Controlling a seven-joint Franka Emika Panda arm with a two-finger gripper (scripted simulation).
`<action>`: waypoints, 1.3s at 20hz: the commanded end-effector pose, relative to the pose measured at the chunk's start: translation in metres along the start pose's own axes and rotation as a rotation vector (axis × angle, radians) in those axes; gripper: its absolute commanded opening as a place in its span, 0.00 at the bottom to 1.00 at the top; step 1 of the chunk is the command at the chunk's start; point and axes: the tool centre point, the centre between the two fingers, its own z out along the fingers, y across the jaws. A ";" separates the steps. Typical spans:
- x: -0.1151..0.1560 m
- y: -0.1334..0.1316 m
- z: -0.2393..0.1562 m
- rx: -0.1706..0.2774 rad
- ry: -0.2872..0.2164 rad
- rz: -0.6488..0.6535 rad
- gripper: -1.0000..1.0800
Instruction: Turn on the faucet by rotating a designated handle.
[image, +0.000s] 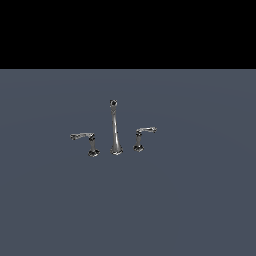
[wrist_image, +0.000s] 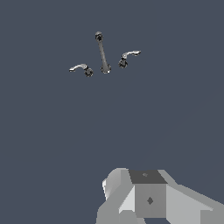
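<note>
The faucet (image: 115, 130) is a small chrome set standing on a flat grey surface, with a tall thin spout and dark round tip in the middle. The handle (image: 83, 136), a long wavy lever on a short post, stands at the exterior view's left of the spout. The wrist view shows the faucet (wrist_image: 103, 52) and the handle (wrist_image: 79, 67) far off. The grey body of my gripper (wrist_image: 148, 199) shows in the wrist view, well away from the faucet. One of its fingers shows too. The arm is out of the exterior view.
A second chrome handle with a shorter lever (image: 145, 131) stands at the exterior view's right of the spout, also seen from the wrist (wrist_image: 130, 55). The grey surface (image: 190, 200) spreads flat all around the set.
</note>
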 end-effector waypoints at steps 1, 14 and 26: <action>0.001 -0.005 0.006 0.000 0.000 0.021 0.00; 0.020 -0.055 0.069 -0.001 0.003 0.236 0.00; 0.055 -0.106 0.141 0.001 0.006 0.480 0.00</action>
